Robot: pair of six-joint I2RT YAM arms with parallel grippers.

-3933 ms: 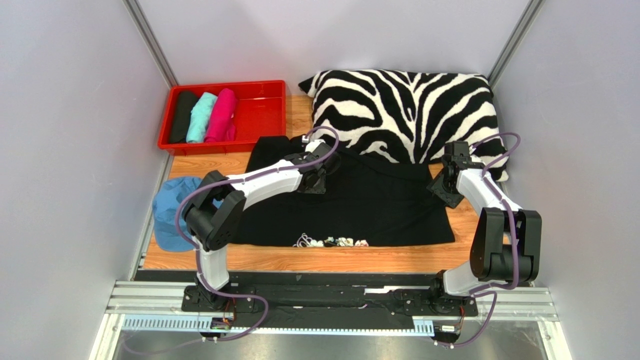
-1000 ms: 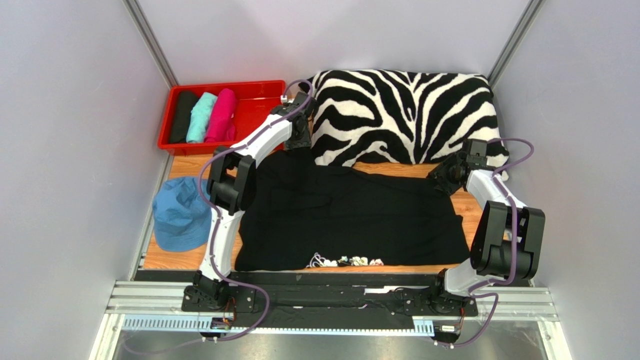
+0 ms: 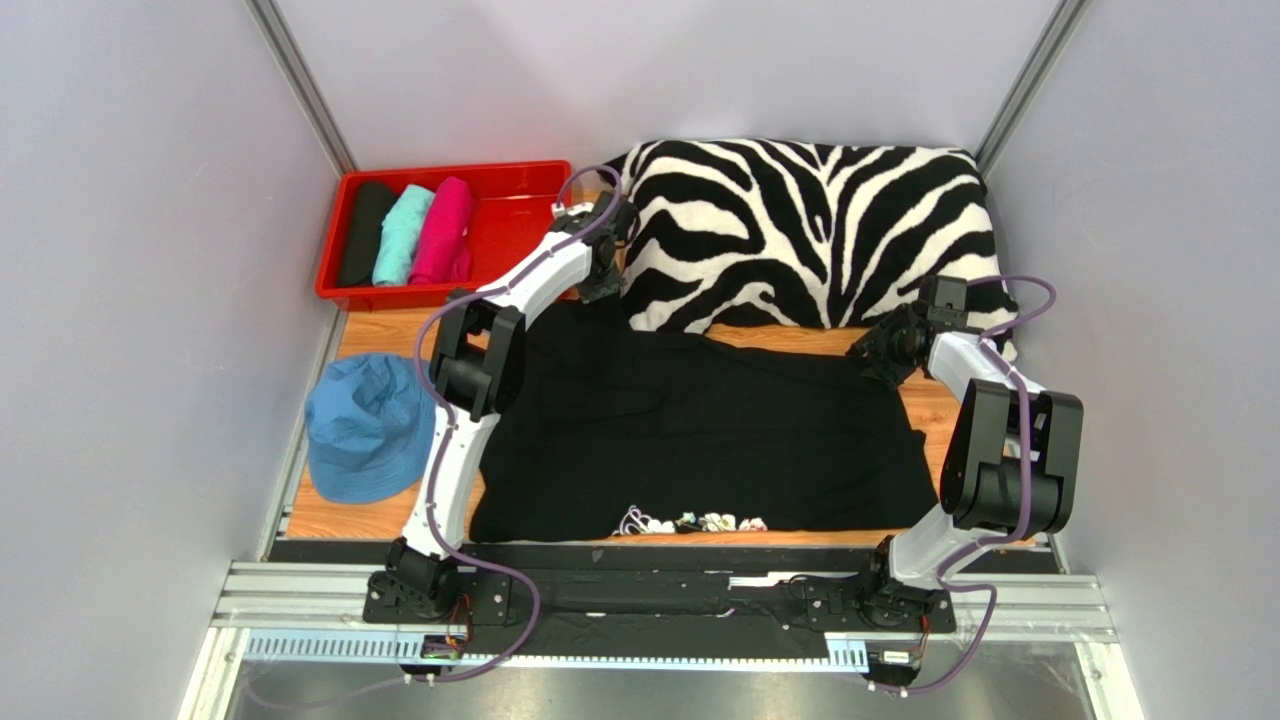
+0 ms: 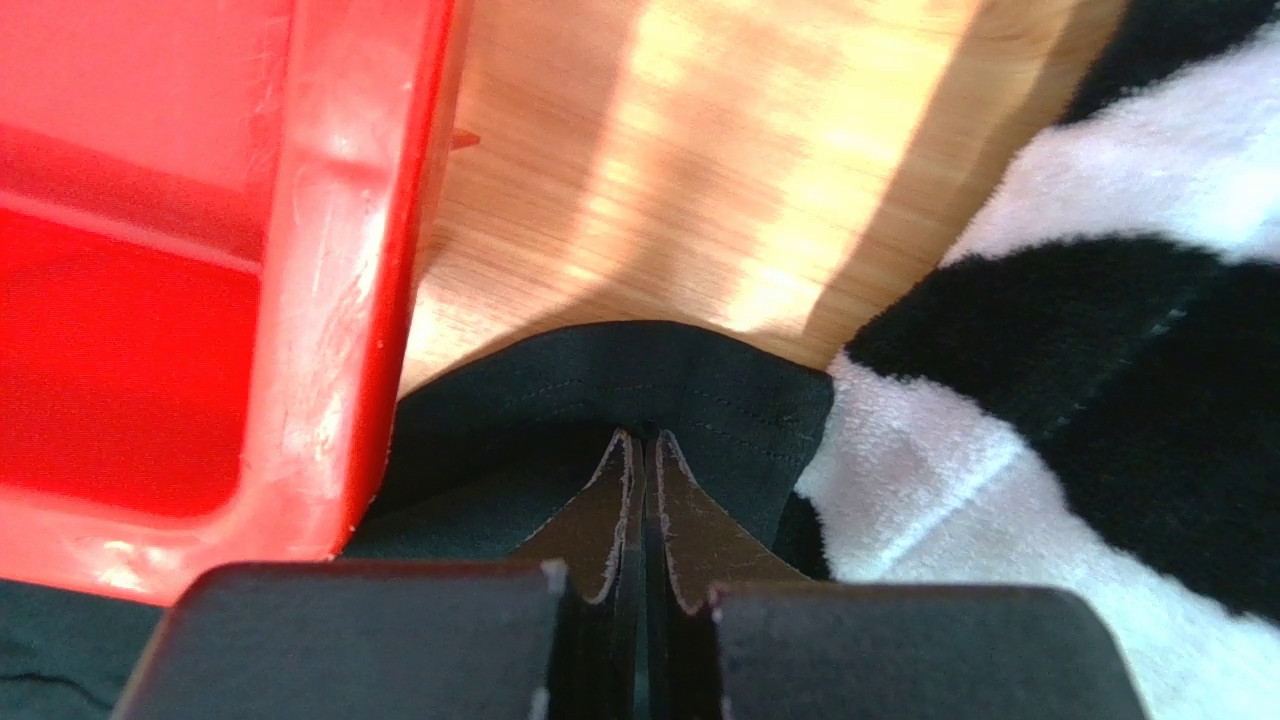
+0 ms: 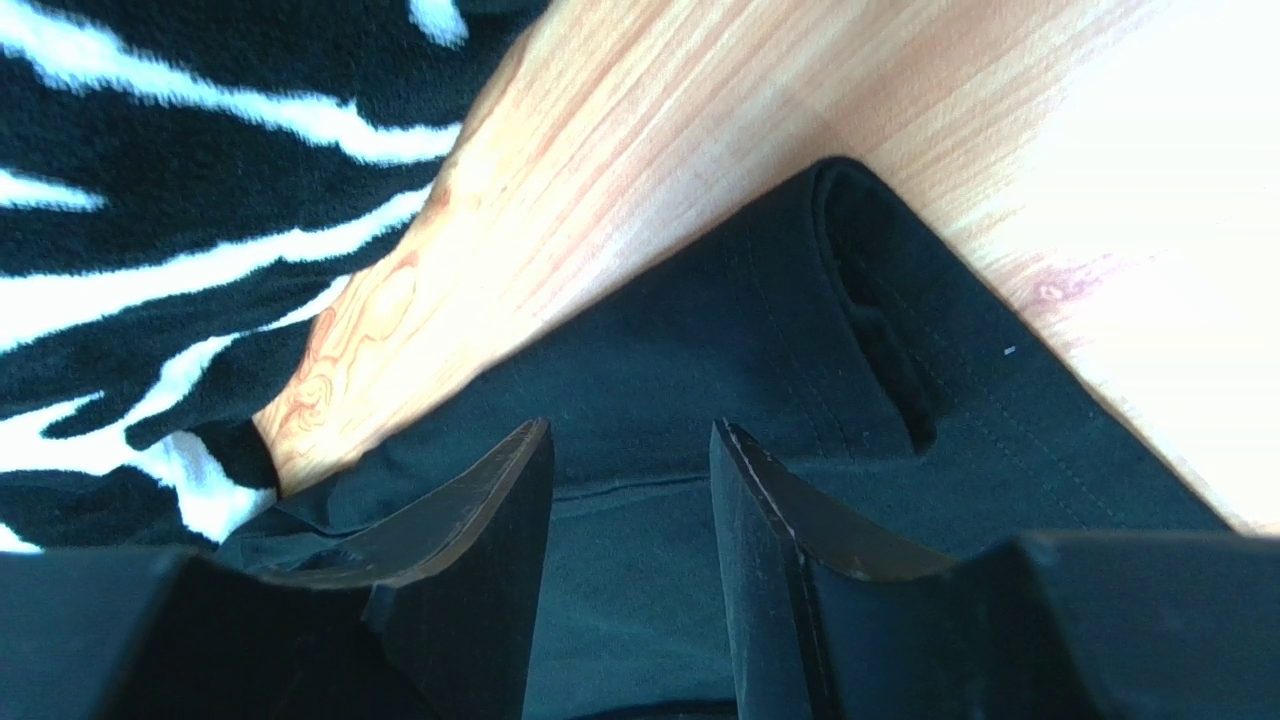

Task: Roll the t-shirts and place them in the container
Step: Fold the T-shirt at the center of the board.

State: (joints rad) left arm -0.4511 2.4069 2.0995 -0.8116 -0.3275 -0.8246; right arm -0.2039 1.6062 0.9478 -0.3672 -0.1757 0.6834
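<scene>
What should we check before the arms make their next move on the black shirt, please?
1. The shirt is spread flat: ok.
2. The left gripper is shut at the far left corner: ok.
3. Cloth is really pinched inside it: cannot tell.
4. The right gripper is closed on the far right corner: not ok, it is open over the cloth.
5. The pillow is clear of the left corner: not ok, it touches the hem.
</scene>
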